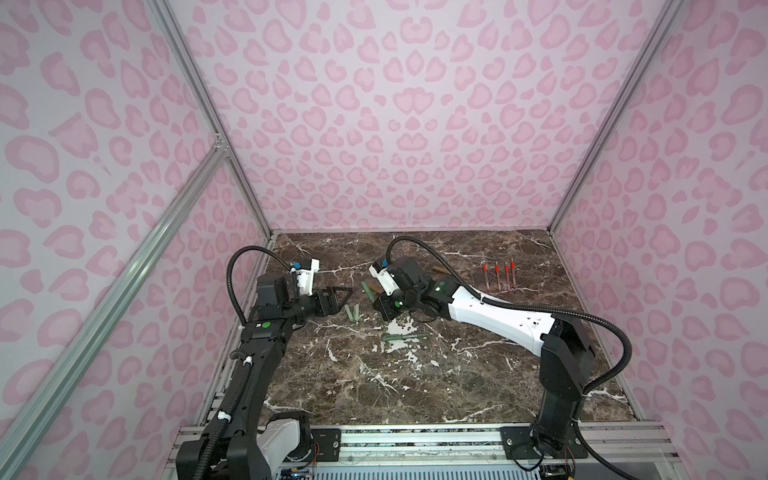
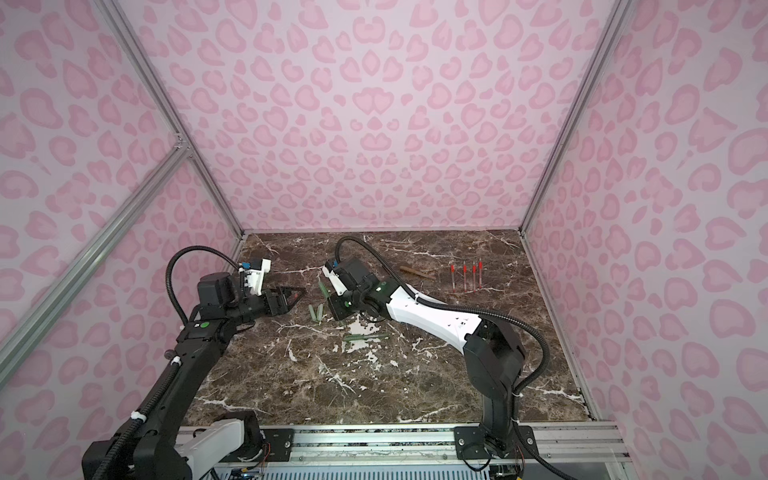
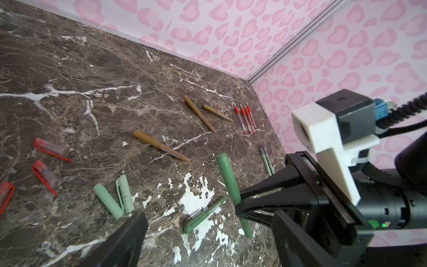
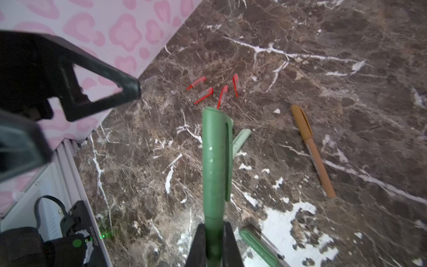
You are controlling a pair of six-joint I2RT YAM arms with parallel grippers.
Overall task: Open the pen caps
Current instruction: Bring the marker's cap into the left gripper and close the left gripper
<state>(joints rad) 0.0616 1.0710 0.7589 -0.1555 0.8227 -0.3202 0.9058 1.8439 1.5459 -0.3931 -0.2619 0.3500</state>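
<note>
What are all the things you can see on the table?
Slim red plastic pen caps: four, red, table's left side.
Pale green plastic pen caps: two, green, mid-table.
Thin uncapped red pens: four, red, far right row.
Thin uncapped greyish pens: two, grey, beside right arm.
Capped tan-brown pens: three, tan, far middle.
Capped green pens: two, green; one lying mid-table, one held.
Left end effector: black, open, empty.
Right end effector: black, gripping a green pen.
</note>
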